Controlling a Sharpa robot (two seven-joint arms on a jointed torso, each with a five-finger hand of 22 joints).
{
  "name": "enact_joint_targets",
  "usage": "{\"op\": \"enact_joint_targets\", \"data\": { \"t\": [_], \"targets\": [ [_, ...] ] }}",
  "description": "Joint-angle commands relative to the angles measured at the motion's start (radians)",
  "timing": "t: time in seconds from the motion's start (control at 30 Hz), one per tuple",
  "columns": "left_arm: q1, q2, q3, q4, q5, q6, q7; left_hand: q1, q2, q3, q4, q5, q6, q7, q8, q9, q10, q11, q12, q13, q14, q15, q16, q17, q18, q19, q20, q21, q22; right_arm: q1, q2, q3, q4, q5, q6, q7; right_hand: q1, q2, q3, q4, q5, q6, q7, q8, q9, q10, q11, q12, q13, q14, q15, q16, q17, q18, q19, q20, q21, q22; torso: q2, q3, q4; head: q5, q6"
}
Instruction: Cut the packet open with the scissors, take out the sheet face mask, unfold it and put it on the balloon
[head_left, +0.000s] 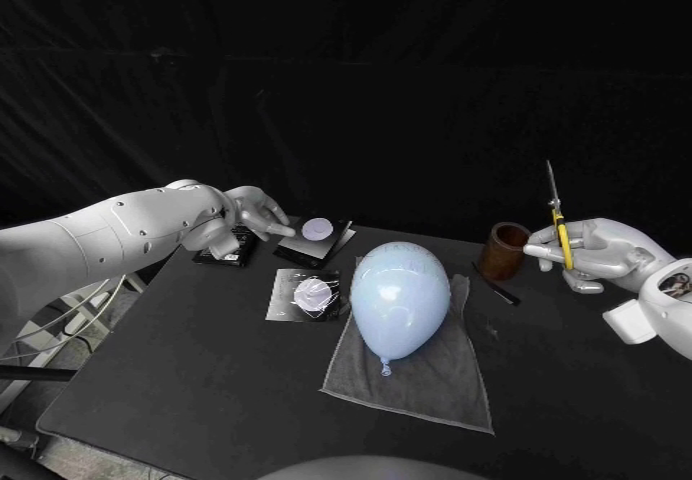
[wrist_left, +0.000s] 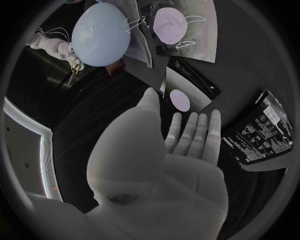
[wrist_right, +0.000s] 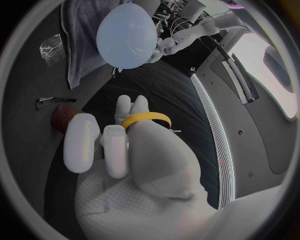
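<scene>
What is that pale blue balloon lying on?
The balloon lies on a grey cloth spread over the black table. The balloon covers the cloth's middle, so that part cannot be seen.

Robotics lab, test cell. Evidence: black worktop (head_left: 173, 390) backed by black drapes (head_left: 361, 100); white arms (head_left: 101, 240) carrying a silver left robot hand (head_left: 238, 218) and right robot hand (head_left: 594, 255) reach over it.

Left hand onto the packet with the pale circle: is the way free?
Probably yes: the left hand is open right beside that packet, with nothing between them; the balloon lies clear of it.
</scene>
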Motion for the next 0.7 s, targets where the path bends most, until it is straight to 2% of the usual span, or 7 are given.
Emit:
{"op": "enact_joint_targets", "data": {
  "t": [0.03, 0.07, 0.17, 0.27, 0.37, 0.57, 0.7],
  "targets": [
    [0.01, -0.005, 0.001, 0.014, -0.012, -0.015, 0.051, 0.005, 0.005, 0.001, -0.002, 0.001, 0.019, 0.068, 0.009, -0.003, 0.01, -0.007, 0.017, 0.002, 0.003, -0.001, 0.022, 0.001, 0.008, -0.003, -0.003, 0.003, 0.001, 0.0, -0.001, 0.001, 0.0, 0.004, 0.004, 0.011, 0.004, 0.018, -0.007, 0.001, 0.0, 0.008, 0.002, -0.006, 0.0, 0.071, -0.065, -0.006, -0.001, 0.065, 0.003, -0.002, 0.084, 0.014, 0.0, 0.006, -0.007, 0.012, 0.0, 0.0002, -0.0012, -0.001, 0.004],
    [0.013, -0.007, 0.002, 0.019, -0.011, -0.001, 0.049, 0.005, 0.023, 0.009, -0.005, 0.001, 0.043, 0.1, 0.019, -0.007, 0.043, -0.032, 0.041, 0.005, 0.057, -0.022, 0.062, 0.006, 0.018, 0.062, -0.006, 0.018, 0.01, 0.0, -0.001, 0.001, 0.001, 0.004, 0.004, 0.011, 0.004, 0.018, -0.007, 0.001, 0.0, 0.008, 0.002, -0.006, 0.0, 0.071, -0.065, -0.006, -0.001, 0.065, 0.003, -0.002, 0.084, 0.014, 0.0, 0.006, -0.007, 0.012, 0.0, -0.0001, -0.0014, -0.002, 0.004],
    [0.017, -0.01, 0.002, 0.031, -0.009, 0.028, 0.046, 0.006, 0.045, 0.014, -0.008, -0.001, 0.1, 0.095, 0.036, -0.019, 0.111, -0.058, 0.079, 0.005, 0.145, -0.054, 0.112, 0.0, 0.054, 0.12, -0.006, 0.041, 0.016, 0.0, -0.001, 0.001, 0.002, 0.004, 0.005, 0.011, 0.004, 0.018, -0.007, 0.001, 0.0, 0.008, 0.002, -0.006, 0.0, 0.071, -0.065, -0.006, -0.001, 0.065, 0.003, -0.002, 0.084, 0.014, 0.0, 0.006, -0.007, 0.012, 0.002, -0.0005, -0.002, -0.005, 0.007],
    [0.019, -0.011, 0.002, 0.044, 0.007, 0.003, 0.072, 0.018, 0.062, 0.016, -0.012, -0.001, 0.152, 0.077, 0.039, -0.034, 0.177, -0.081, 0.105, 0.004, 0.225, -0.08, 0.149, -0.004, 0.084, 0.176, -0.008, 0.066, 0.022, 0.0, -0.002, 0.001, 0.002, 0.004, 0.005, 0.009, 0.003, 0.017, -0.008, 0.001, 0.0, 0.009, 0.002, -0.007, -0.001, 0.071, -0.065, -0.006, -0.001, 0.066, 0.003, -0.001, 0.086, 0.014, 0.001, 0.006, -0.007, 0.012, 0.002, -0.0007, -0.0013, -0.009, 0.013],
    [0.02, -0.012, 0.002, 0.058, 0.039, -0.055, 0.123, 0.039, 0.07, 0.026, -0.016, -0.001, 0.177, 0.063, 0.03, -0.044, 0.202, -0.093, 0.107, 0.0, 0.258, -0.091, 0.158, -0.008, 0.089, 0.201, -0.012, 0.076, 0.023, 0.0, -0.001, 0.001, 0.001, 0.0, 0.003, 0.007, 0.004, 0.017, -0.008, 0.001, 0.0, 0.009, 0.002, -0.008, -0.001, 0.071, -0.065, -0.007, -0.002, 0.066, 0.003, -0.001, 0.086, 0.014, 0.001, 0.006, -0.007, 0.012, 0.002, -0.0004, -0.0001, -0.015, 0.017],
    [0.02, -0.009, 0.002, 0.114, 0.173, -0.173, 0.26, 0.124, 0.083, 0.12, -0.012, 0.0, 0.296, 0.024, -0.017, -0.087, 0.355, -0.145, 0.08, -0.012, 0.463, -0.159, 0.227, 0.011, 0.091, 0.385, -0.103, 0.18, 0.063, 0.0, 0.008, 0.001, -0.004, -0.042, -0.028, -0.017, 0.015, 0.016, -0.009, -0.008, 0.001, 0.011, 0.0, -0.013, -0.002, 0.07, -0.067, -0.011, -0.003, 0.065, 0.003, -0.002, 0.085, 0.015, -0.001, 0.006, -0.01, 0.01, 0.002, -0.0009, -0.0017, -0.038, 0.036],
    [0.02, -0.005, 0.002, 0.165, 0.261, -0.2, 0.31, 0.115, 0.062, 0.17, -0.01, -0.002, 0.342, 0.018, -0.052, -0.106, 0.416, -0.158, 0.036, -0.013, 0.522, -0.18, 0.261, 0.034, 0.086, 0.434, -0.136, 0.235, 0.093, -0.001, 0.017, 0.001, -0.007, -0.093, -0.053, -0.037, 0.033, 0.019, -0.003, -0.022, 0.002, 0.01, 0.0, -0.023, -0.005, 0.069, -0.067, -0.018, -0.006, 0.065, 0.002, -0.004, 0.082, 0.016, -0.002, 0.006, -0.014, 0.007, 0.001, -0.0009, -0.0024, -0.066, 0.053]
  ]
}}
